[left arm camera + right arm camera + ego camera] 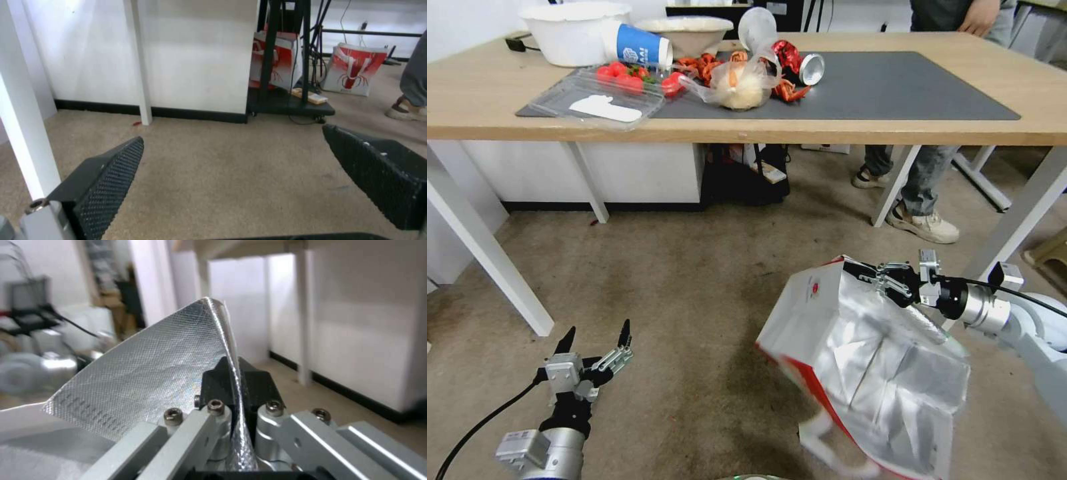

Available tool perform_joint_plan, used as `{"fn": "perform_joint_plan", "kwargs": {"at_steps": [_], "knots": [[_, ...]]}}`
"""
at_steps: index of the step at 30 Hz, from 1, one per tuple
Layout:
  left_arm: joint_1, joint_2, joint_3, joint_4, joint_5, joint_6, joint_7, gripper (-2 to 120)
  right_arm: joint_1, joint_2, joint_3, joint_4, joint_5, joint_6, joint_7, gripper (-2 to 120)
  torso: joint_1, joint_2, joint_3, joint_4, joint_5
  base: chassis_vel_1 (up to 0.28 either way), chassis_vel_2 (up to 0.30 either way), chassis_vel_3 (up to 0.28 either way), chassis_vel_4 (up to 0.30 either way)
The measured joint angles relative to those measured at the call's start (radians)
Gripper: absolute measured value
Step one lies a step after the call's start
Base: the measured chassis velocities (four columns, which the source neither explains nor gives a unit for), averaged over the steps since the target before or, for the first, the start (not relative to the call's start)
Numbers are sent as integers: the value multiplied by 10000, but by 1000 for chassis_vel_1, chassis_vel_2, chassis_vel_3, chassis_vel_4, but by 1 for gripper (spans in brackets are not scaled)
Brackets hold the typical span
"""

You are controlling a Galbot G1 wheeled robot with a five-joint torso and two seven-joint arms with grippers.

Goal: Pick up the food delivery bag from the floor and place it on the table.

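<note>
In the head view, the right arm reaches in from the right edge, its forearm running roughly level toward the left, and the right hand (872,275) is clamped on the upper rim of the food delivery bag (860,360). The bag hangs tilted in front of the robot, its open mouth with crumpled silver lining turned toward the camera, its white side with the small round red logo facing left. Its long axis runs from the gripped top corner roughly straight down, and a white handle dangles at its lower left. Whether its lowest edge touches the floor (694,287) cannot be told. The left arm rises from the lower left corner, forearm upright, and the left hand (595,339) points forward with its two black fingertips spread apart, holding nothing, well apart from the bag. Beyond both lies the surface (480,93), with its dark grey mat (894,87) carrying bowls, a blue cup, a clear tray of tomatoes and a plastic bag of food.

In the left wrist view, the left hand's dotted black pads (111,180) stand wide apart above bare floor, aimed toward a white leg of the surface and a white panel.

In the right wrist view, the right hand's black fingers (258,386) are pinched tight on a thin fold of the bag's foil edge, which rises upright between them, the lining fanning off to one side.
</note>
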Motion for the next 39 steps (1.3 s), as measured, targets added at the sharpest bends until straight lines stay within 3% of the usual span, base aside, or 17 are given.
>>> {"fn": "perform_joint_plan", "kwargs": {"at_steps": [8, 16, 24, 39], "knots": [[-40, -30, -39, -9, -46, 8, 10, 100, 273, 69, -70, -138, 1569, -911, -2042, 0, 0, 0, 0, 0, 0, 0, 0, 0, 0], [-75, -91, -4, -5, -66, -13, -74, 100, 168, -7, 1, -152, 2840, -1604, -2884, 0, 0, 0, 0, -1, 0, 0, 0, 0, 0], [-111, -82, -12, 25, -95, -52, -190, 100, 161, -57, 16, -138, 3542, -2021, -3390, 0, 0, 0, 0, -1, 0, 0, 0, 0, 0], [-190, -77, -56, 150, 64, -226, -278, 100, 34, 28, 64, -107, 3408, -2097, -3553, 0, 0, 0, 0, 0, 0, 0, 0, 0, 0]]}}
